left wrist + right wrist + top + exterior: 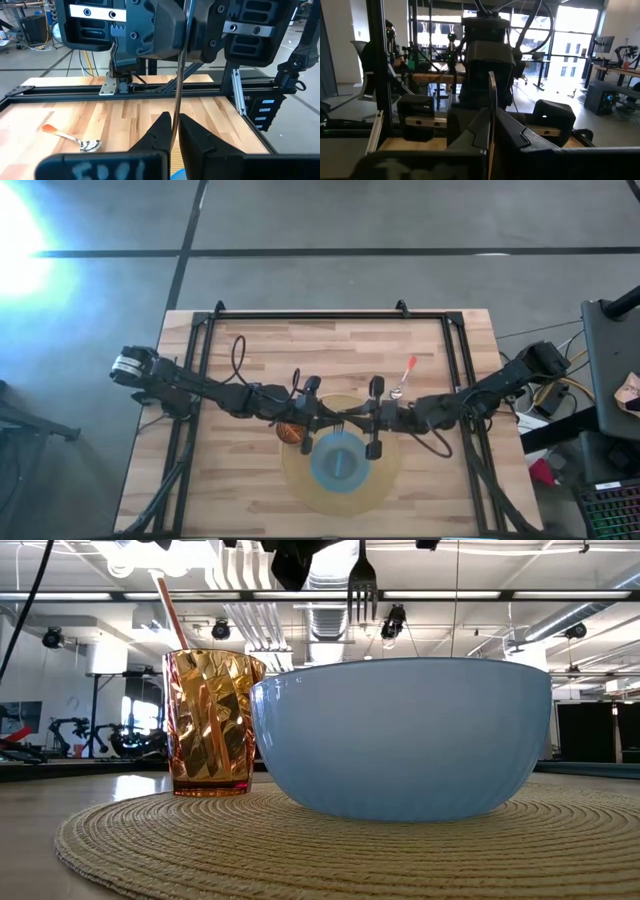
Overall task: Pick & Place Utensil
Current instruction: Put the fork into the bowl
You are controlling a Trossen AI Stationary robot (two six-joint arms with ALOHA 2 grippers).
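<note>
Left hand point(172, 131): clenched on the thin dark handle of one fork point(362, 585), held upright over the desk centre, tines pointing down (four tines, dark in silhouette, seen in the low view above the bowl).
Right hand point(491, 129): also clenched on the same fork handle, facing the left hand across the centre.
Directly below: one pale blue bowl point(402, 735), round, smooth, faintly ribbed wall.
Just beside the bowl: one amber cup point(211, 722), translucent, twisted facets, holding one thin copper-coloured straw.
Beneath both: one round woven placemat point(300, 850), coiled straw-coloured fibre.
Farther out on the wooden plank desk point(260, 345): one metal spoon point(75, 140) with orange handle, lying flat.
</note>
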